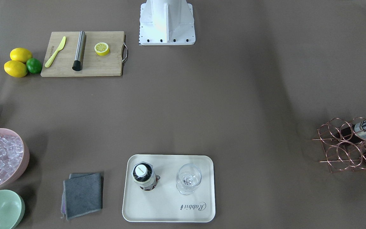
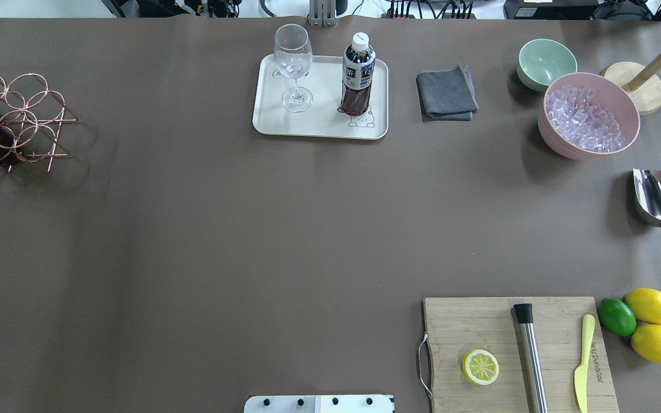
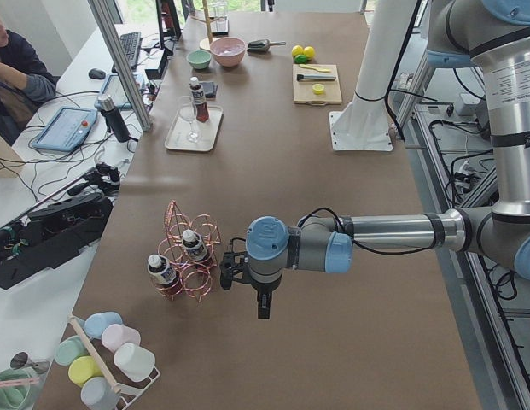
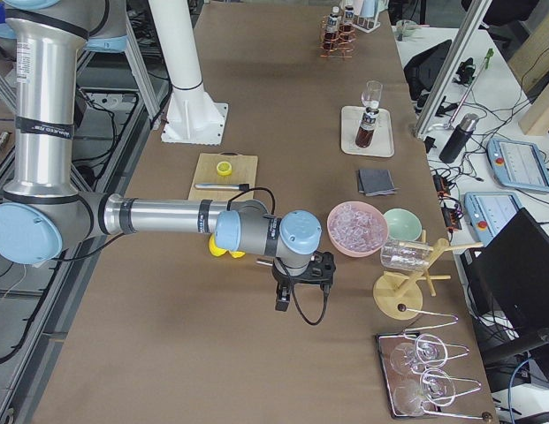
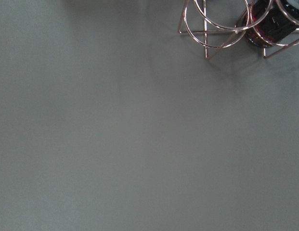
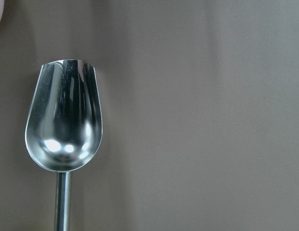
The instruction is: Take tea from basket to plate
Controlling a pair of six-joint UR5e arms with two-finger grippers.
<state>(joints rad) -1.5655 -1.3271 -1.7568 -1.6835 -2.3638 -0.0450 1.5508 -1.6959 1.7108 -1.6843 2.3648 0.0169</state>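
From across the table, the tea bottle (image 1: 145, 176), with its white cap, cream label and dark reddish-brown drink, stands upright on the cream plate (image 1: 170, 210) beside a wine glass (image 1: 188, 178); the copper wire basket (image 1: 345, 149) sits well apart at the table's edge. From overhead, the tea bottle (image 2: 358, 71) rises on the plate (image 2: 319, 125) just above its bear drawing, far from the basket (image 2: 26, 115). From the left end, the left gripper (image 3: 263, 301) hangs near the basket (image 3: 200, 278), which holds two like bottles (image 3: 162, 272); its fingers are parted. From the right end, the right gripper (image 4: 281, 299) hangs near the pink ice bowl, its fingers parted too. The left wrist camera shows basket rings (image 5: 216, 29); the right shows a steel scoop (image 6: 62, 125).
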